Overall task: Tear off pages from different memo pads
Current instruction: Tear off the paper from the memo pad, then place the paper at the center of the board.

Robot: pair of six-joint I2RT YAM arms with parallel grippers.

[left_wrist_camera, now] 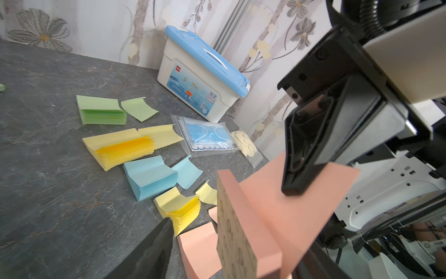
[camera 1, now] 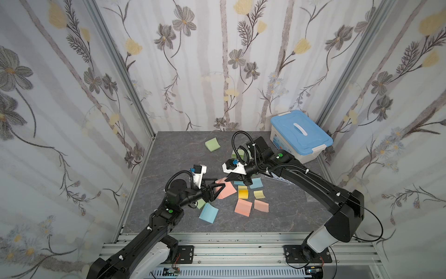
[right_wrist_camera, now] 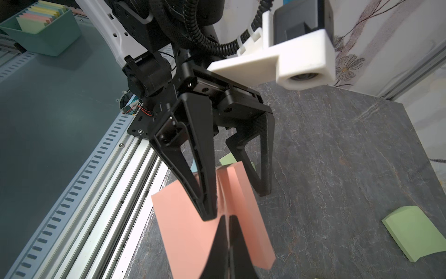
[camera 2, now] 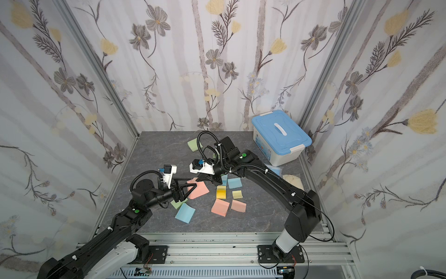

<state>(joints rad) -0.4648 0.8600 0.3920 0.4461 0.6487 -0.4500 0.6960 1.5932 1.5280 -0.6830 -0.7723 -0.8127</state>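
Salmon memo pad [camera 1: 229,190], well apart from the blue-lidded box [camera 1: 301,135] on its arm-base side, stood between my left gripper's [right_wrist_camera: 235,205] parted jaws, ungripped; the right gripper [left_wrist_camera: 295,188], pinched closed, held its top page [left_wrist_camera: 313,217].

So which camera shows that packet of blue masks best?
The left wrist view: the mask packet lies whole and sharp there. In both top views the right arm hides most of it; the right wrist view misses it.

Matte black left arm [camera 1: 154,224], lower left, and right arm [camera 1: 313,183], right: white base shells [camera 1: 318,238], ribbed black hoses [camera 1: 239,132], green dots [camera 1: 280,155], white camera brackets [camera 1: 237,168].
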